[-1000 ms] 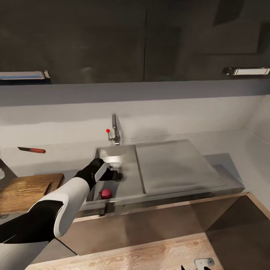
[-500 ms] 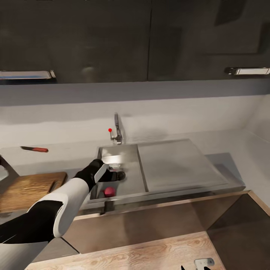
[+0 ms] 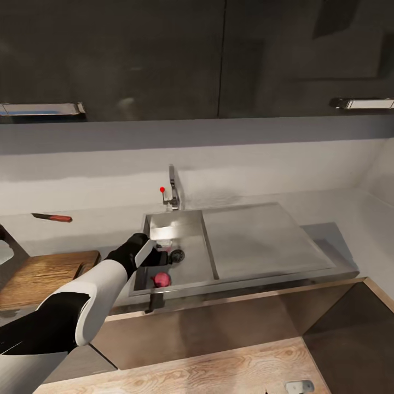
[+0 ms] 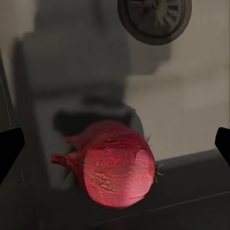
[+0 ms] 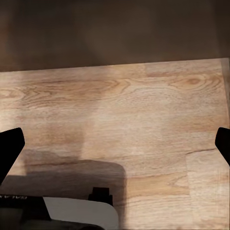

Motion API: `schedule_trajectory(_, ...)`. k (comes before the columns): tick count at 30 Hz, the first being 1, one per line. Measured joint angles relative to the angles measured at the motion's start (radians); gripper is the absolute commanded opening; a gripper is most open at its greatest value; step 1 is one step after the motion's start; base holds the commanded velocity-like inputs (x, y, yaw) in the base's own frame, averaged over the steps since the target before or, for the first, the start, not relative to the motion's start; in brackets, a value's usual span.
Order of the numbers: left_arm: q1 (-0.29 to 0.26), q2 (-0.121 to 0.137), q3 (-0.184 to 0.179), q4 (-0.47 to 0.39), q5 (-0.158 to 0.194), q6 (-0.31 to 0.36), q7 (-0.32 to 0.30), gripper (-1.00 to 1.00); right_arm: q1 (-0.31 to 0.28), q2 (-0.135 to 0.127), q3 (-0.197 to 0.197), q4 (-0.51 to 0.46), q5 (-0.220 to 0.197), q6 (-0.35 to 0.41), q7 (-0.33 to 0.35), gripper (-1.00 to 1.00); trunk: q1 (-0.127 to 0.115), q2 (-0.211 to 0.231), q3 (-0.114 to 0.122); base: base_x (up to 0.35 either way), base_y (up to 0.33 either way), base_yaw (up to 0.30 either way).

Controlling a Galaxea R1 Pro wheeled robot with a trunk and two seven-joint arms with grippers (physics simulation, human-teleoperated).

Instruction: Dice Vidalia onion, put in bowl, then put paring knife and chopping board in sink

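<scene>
Left gripper (image 3: 158, 257): wide open, above the onion.
Onion (image 4: 117, 165): red, in the sink (image 3: 191, 257) by the drain (image 4: 154, 19).
Handling: probably round, firm, slippery; squeeze its fat middle.
Right gripper: open, over wood floor (image 5: 124, 115).

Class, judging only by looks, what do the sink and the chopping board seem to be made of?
The sink: probably brushed stainless steel, a simulator's render, grey with soft reflections across basin and drainboard. The chopping board: seemingly wood, matte brown with visible grain streaks.
</scene>
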Motion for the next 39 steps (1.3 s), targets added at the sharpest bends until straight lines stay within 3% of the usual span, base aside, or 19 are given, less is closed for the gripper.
schedule_trajectory(19,0.001,-0.003,0.000,0.034,0.000,-0.001,0.000,1.00,0.000,0.000,-0.004,0.003,-0.001,0.004,-0.003,1.00,0.000,0.000,-0.001,0.000,0.000,0.000)
schedule_trajectory(39,0.001,-0.006,-0.001,0.043,0.000,-0.001,0.000,1.00,0.000,0.000,-0.005,0.004,-0.001,0.006,-0.003,1.00,0.000,0.000,-0.032,0.000,0.000,0.000)
